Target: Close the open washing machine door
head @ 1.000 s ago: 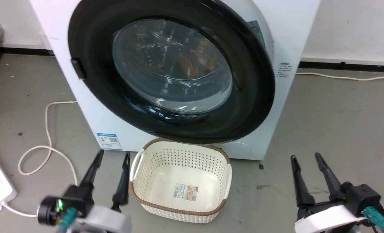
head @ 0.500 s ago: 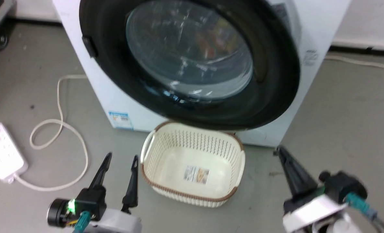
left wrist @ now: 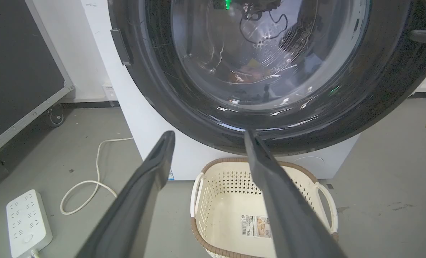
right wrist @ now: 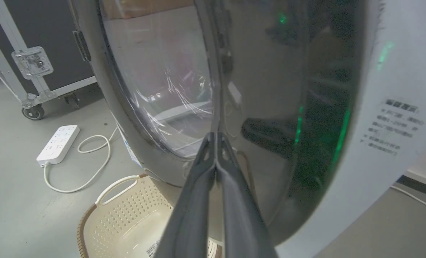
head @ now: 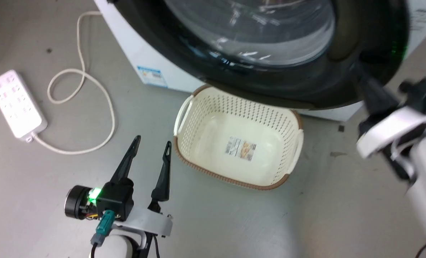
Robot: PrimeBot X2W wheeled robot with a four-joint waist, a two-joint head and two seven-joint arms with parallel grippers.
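Because the task is to swing the washing machine door (head: 256,86) shut, the right gripper (right wrist: 216,139) is the one that matters; in the head view it reaches up from 3 o'clock to the glossy black rim at 2 o'clock. Its two dark fingers are pressed together with nothing between them, which I take as a blunt point for pushing, not a grasp. In the right wrist view the tips sit over the door's face, though motion blur keeps me from saying whether they touch it. The door fills 12 o'clock of the head view, its bulging glass window facing the robot; from the right wrist a dark gap shows between rim and white washing machine (head: 141,53), so I judge the door ajar, not latched. The left gripper (head: 153,141) hangs low at 7 o'clock above the floor, fingers moderately apart and empty, probably parked clear of the door's arc. A cream basket (head: 184,118) sits on the floor at 6 o'clock of the door, partly under the rim, apparently low enough not to block it. A white power strip (head: 15,104) and its looped cable (head: 91,82) lie at 10 o'clock, well apart from both arms. The push likely needs firm, steady pressure near the rim, since shut fingertips could skid on the glossy surface.
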